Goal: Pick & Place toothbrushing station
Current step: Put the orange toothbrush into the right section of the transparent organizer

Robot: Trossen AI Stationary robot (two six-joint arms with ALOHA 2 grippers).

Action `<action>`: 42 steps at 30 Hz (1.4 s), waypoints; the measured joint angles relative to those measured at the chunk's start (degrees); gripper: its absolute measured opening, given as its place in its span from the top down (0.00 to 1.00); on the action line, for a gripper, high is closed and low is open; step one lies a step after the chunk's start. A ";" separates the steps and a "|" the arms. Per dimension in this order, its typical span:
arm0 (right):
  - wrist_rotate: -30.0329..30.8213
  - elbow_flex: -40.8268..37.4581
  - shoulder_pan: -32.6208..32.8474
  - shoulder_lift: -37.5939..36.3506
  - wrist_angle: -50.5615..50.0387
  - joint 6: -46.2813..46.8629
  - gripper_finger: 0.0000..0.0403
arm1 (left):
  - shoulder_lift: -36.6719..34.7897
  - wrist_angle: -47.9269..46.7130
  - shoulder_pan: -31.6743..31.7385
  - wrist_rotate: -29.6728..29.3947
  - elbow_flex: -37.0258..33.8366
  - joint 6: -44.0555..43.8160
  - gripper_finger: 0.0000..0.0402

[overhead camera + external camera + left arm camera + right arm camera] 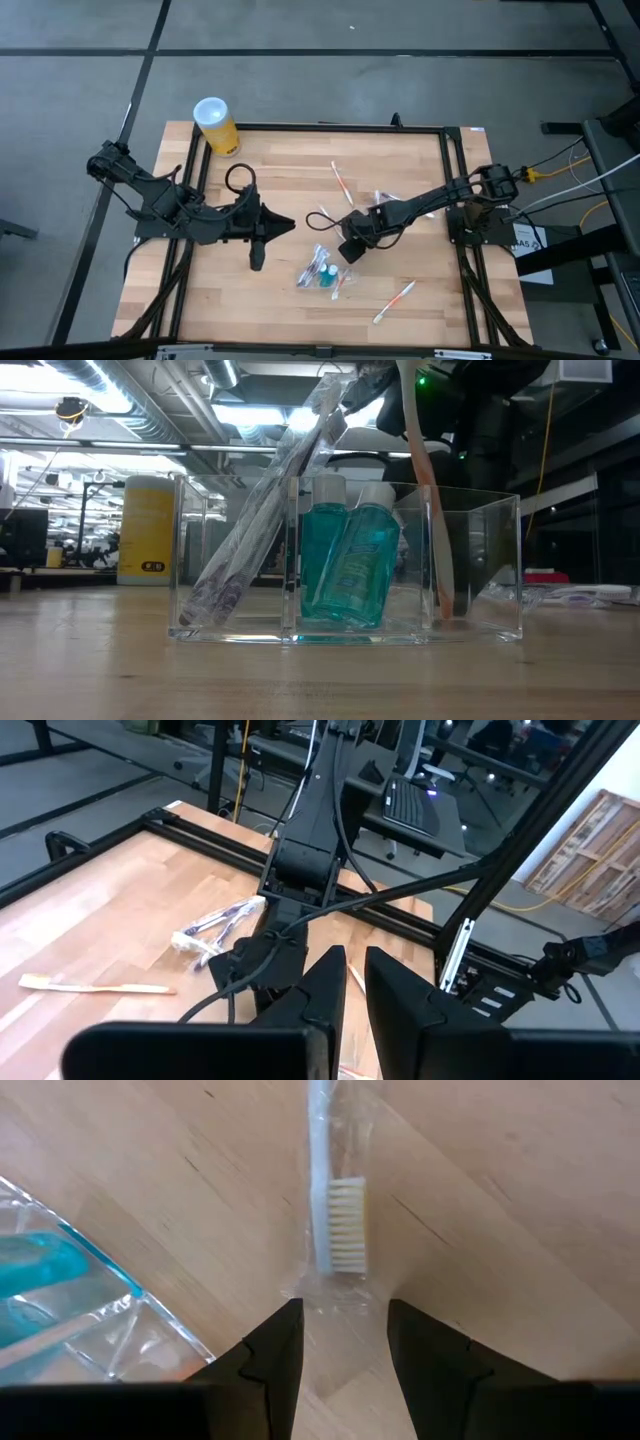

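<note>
Hovering with fingers apart over a wrapped toothbrush [335,1220] beside the clear holder [322,270] mid-desk, the right tool [345,1345] must descend and close, while the left tool [355,985] waits nearly closed, empty

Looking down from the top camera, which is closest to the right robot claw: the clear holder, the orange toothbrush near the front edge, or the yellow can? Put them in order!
Counting from the right gripper:
1. The clear holder, beside it, toward the table's front.
2. The orange toothbrush, farther out by the front edge.
3. The yellow can, far away at the back left corner.
</note>
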 joint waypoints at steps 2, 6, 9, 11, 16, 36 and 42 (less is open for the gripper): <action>0.53 0.00 0.01 0.05 0.64 -0.20 0.63 | 0.00 0.00 0.00 -0.18 0.00 -0.06 0.91; 1.65 -0.02 0.01 0.18 2.12 -0.18 0.64 | 0.00 0.00 0.00 -0.22 0.00 -0.63 0.91; 1.85 -0.02 -0.07 0.66 2.29 0.03 0.69 | 0.00 0.00 0.00 -0.22 0.00 -0.85 0.91; 1.72 -0.02 -0.12 0.78 1.88 -0.17 0.78 | 0.00 0.00 0.00 -0.22 0.00 -0.93 0.91; 2.73 -0.02 0.42 1.18 2.01 -2.55 0.98 | 0.00 0.00 -0.02 -0.20 0.00 -1.21 0.90; 11.94 0.03 7.16 -4.30 4.94 -5.77 0.99 | 0.00 0.02 -0.07 -0.26 0.00 -2.64 0.91; 15.19 0.81 9.08 -4.39 5.00 -5.84 0.99 | 0.00 0.02 -0.07 -0.48 0.00 -3.17 0.90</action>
